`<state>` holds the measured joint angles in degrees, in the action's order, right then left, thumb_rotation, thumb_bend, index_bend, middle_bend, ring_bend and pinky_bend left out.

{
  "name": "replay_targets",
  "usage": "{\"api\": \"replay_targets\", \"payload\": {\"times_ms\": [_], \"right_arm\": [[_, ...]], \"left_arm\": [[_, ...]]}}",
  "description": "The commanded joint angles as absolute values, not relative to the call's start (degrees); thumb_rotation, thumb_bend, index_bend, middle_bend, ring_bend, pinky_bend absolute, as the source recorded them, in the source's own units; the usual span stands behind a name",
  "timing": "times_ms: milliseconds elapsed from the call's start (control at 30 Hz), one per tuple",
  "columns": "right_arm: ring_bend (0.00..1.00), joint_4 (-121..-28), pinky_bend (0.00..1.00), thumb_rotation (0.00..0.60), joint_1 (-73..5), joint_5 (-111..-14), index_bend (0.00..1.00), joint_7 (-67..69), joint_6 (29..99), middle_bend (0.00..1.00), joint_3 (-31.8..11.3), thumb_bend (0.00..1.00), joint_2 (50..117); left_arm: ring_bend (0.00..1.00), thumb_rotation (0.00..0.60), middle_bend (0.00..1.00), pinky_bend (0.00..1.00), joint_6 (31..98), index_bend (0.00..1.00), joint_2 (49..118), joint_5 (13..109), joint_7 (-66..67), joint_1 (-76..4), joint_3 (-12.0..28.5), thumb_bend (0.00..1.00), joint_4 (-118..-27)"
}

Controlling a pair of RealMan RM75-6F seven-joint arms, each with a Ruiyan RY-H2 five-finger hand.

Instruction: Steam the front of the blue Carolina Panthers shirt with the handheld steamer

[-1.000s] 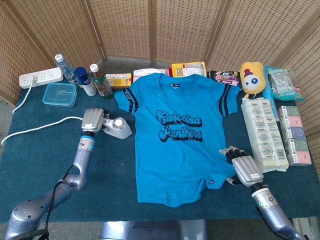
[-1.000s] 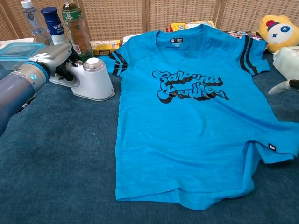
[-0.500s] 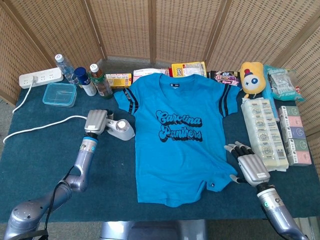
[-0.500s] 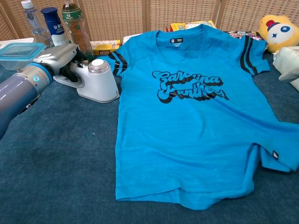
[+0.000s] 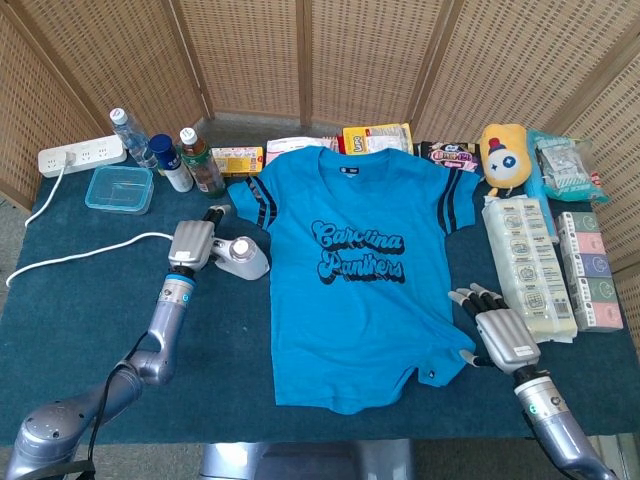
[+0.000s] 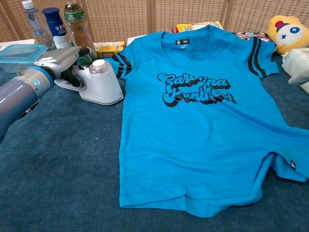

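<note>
Left hand (image 6: 60, 62), upper left, fingers opened, letting go of the steamer (image 6: 96, 83) just beside the shirt (image 6: 203, 121) spread flat at centre; right hand (image 5: 497, 335), lower right, fingers spread and empty; ideally, lift the steamer squarely before sweeping across the print.

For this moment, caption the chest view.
Left robot hand lets go of the steamer beside the flat blue shirt.

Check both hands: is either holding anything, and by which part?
The left hand is letting go of the white handheld steamer's handle at the rear, with the steamer on the table. The right hand holds nothing, its fingers spread beside the shirt.
</note>
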<state>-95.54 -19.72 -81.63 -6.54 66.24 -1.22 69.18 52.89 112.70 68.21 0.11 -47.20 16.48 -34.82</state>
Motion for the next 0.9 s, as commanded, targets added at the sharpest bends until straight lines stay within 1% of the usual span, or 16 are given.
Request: {"api": "replay_targets", "payload": {"times_ms": [33, 233, 433, 633, 833, 900], "right_arm": [[0.09, -95.6, 0.13, 0.600, -19.8, -81.6, 0.13, -6.4, 66.2, 0.15, -1.4, 0.25, 69.2], [0.09, -95.4, 0.13, 0.600, -19.8, -81.6, 0.13, -6.2, 66.2, 0.15, -1.5, 0.25, 69.3], [0.09, -95.5, 0.13, 0.600, -19.7, -81.7, 0.13, -6.1, 66.3, 0.15, -1.5, 0.25, 69.3], [0.10, -95.9, 0.13, 0.600, -19.5, -81.8, 0.13, -6.2, 66.6, 0.16, -1.5, 0.25, 68.9], [0.11, -96.5, 0.13, 0.600, -19.4, -82.0, 0.14, -6.2, 66.9, 0.16, -1.5, 0.25, 68.3], [0.11, -97.0, 0.13, 0.600, -19.1, -82.1, 0.14, -6.1, 67.3, 0.16, -1.5, 0.25, 67.9]], "left_arm": [[0.06, 0.600, 0.14, 0.22, 53.4, 0.05, 112.2, 68.5, 0.1, -47.0, 16.5, 0.29, -35.0], [0.02, 0.600, 0.12, 0.21, 55.2, 0.00, 110.5, 69.4, -0.6, -45.7, 16.0, 0.29, -37.7], [0.00, 0.600, 0.07, 0.20, 56.9, 0.00, 109.4, 70.5, -0.8, -44.5, 15.1, 0.29, -39.6], [0.00, 0.600, 0.06, 0.20, 60.0, 0.00, 108.1, 73.1, -2.3, -42.9, 13.5, 0.29, -42.3], [0.00, 0.600, 0.06, 0.19, 63.8, 0.00, 103.5, 75.6, -2.7, -40.3, 11.8, 0.29, -49.9], [0.00, 0.600, 0.06, 0.19, 65.8, 0.00, 100.5, 76.5, -2.0, -38.6, 11.0, 0.29, -54.7]]}}
